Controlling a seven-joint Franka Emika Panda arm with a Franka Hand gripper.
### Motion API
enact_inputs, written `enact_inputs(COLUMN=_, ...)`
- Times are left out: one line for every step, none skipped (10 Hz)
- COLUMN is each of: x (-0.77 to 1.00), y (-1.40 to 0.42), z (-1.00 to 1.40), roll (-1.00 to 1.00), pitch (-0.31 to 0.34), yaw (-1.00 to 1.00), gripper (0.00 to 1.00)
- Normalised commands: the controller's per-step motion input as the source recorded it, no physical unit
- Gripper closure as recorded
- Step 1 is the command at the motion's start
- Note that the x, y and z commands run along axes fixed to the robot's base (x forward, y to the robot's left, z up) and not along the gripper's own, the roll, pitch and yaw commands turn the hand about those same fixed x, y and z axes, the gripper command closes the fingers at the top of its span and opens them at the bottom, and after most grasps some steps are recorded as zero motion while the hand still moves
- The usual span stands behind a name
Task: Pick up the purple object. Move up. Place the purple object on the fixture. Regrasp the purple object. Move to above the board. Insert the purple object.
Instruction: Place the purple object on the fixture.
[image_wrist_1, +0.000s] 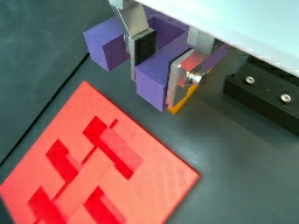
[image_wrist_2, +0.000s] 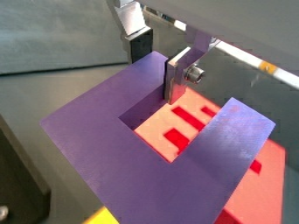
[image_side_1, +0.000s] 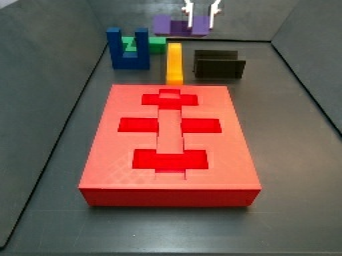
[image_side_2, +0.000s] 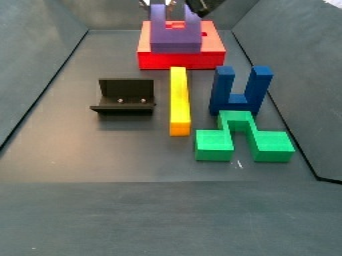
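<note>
Your gripper (image_wrist_1: 162, 52) is raised in the air, its two silver fingers (image_wrist_1: 179, 80) clamped on the purple object (image_wrist_1: 158, 83), one plate on each side of one prong. In a wrist view the purple object (image_wrist_2: 176, 149) fills most of the frame, a U shape with its two prongs pointing up towards the fingers and the opening between them showing the board (image_wrist_2: 193, 118) below. In both side views the purple object (image_side_2: 174, 30) sits clear of every surface, held between the fingers; its long axis looks roughly level, though you cannot tell the exact tilt from these angles. The board (image_side_1: 170, 145) is a large red slab with darker red cross and bar recesses in its top. The fixture (image_side_2: 127, 97), a dark bracket, stands on the floor apart from the board, and it carries nothing. Just beside it lies a yellow bar (image_side_2: 178, 99). Near that stand a blue U-shaped block (image_side_2: 241, 88) with prongs upright and a green block (image_side_2: 241, 139) lying flat.
</note>
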Motion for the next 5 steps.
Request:
enact_inputs(x=0.85, y=0.16, z=0.26, roll=-0.60, pitch=0.000, yaw=0.00, gripper=1.00)
enact_inputs(x=0.21, y=0.18, z=0.41, roll=-0.75, pitch=-0.691, yaw=0.00, gripper=1.00)
enact_inputs(x=0.59, y=0.41, z=0.17, roll=-0.52, pitch=-0.340, yaw=0.02, gripper=1.00)
enact_inputs(x=0.65, y=0.50, z=0.19, roll=-0.48, pitch=-0.160, yaw=0.04, gripper=1.00)
enact_inputs(x=0.84, y=0.47, z=0.00, roll=-0.48, pitch=-0.043, yaw=0.00, gripper=1.00)
